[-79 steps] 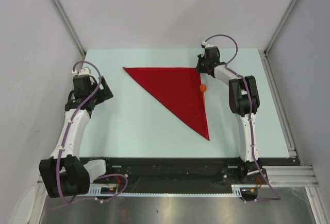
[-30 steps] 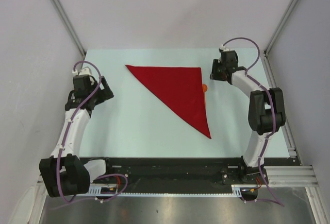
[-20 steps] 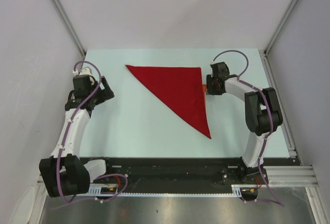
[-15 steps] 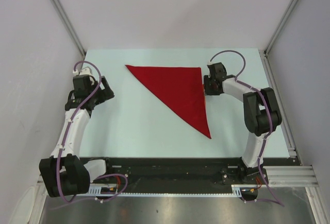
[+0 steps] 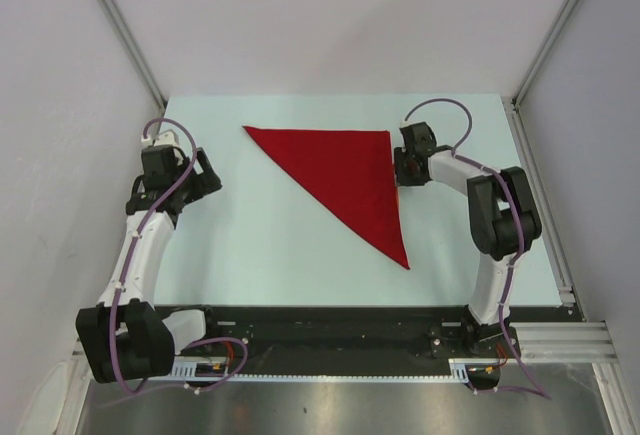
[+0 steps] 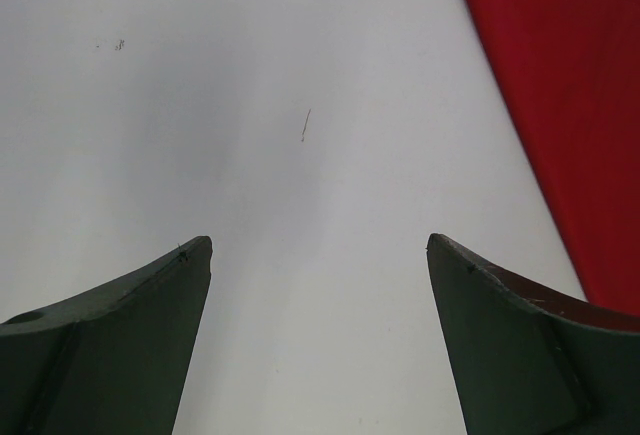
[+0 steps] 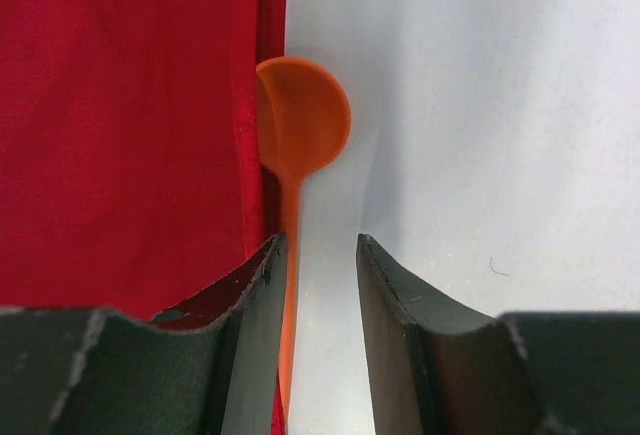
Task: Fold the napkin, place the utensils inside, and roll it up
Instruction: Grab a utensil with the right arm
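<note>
Right gripper [image 7: 318, 247] has been swung in and lowered over spoon [image 7: 305, 115], lying on counter [image 7: 480, 105] against right edge of folded napkin [image 7: 120, 105]; jaws part-open astride handle, not yet clamped. Left gripper [image 6: 320, 255] wide open, parked aside. Spoon pickup judged imminent
</note>
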Robot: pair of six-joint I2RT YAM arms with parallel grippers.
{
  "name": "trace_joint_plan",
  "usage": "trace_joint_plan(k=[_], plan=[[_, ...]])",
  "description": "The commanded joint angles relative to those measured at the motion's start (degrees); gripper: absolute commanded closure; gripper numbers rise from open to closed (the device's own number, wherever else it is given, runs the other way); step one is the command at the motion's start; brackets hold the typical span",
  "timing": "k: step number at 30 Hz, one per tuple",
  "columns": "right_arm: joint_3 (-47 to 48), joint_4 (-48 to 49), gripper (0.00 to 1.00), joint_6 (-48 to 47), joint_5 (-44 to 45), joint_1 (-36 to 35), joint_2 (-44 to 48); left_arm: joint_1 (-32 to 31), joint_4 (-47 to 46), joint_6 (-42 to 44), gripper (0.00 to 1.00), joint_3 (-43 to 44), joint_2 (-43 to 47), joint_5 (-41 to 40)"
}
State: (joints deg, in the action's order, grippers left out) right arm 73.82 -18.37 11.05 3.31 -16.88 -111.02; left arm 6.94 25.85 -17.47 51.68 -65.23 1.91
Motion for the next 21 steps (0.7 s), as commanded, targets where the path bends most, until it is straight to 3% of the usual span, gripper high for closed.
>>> trace_joint_plan(k=[1,11,17,20,21], plan=[[2.5,0.3,0.62,-0.7,0.6,-0.5,-1.1,0.6,-0.9,0.6,0.07,0.7,1.2,0.8],[4.3,-1.5,0.62,-1.5,2.4,-1.6,-3.0,0.5,-0.9,0.6,0.07,0.8,1.3,0.7],[4.6,-3.0,0.70,-0.9,4.6,-1.4,-3.8,0.6,-0.8,0.6,0.07,0.7,1.4,0.8],[4.1,-3.6,0.77,-0.6,5.4,-0.8,-3.8,0.6,-0.8,0.6,0.07,0.8,1.5,0.7],[3.7,-3.8,0.83,-0.3,5.7,-0.6,-3.5,0.6,-0.8,0.6,0.07,0.7,1.5,0.7]])
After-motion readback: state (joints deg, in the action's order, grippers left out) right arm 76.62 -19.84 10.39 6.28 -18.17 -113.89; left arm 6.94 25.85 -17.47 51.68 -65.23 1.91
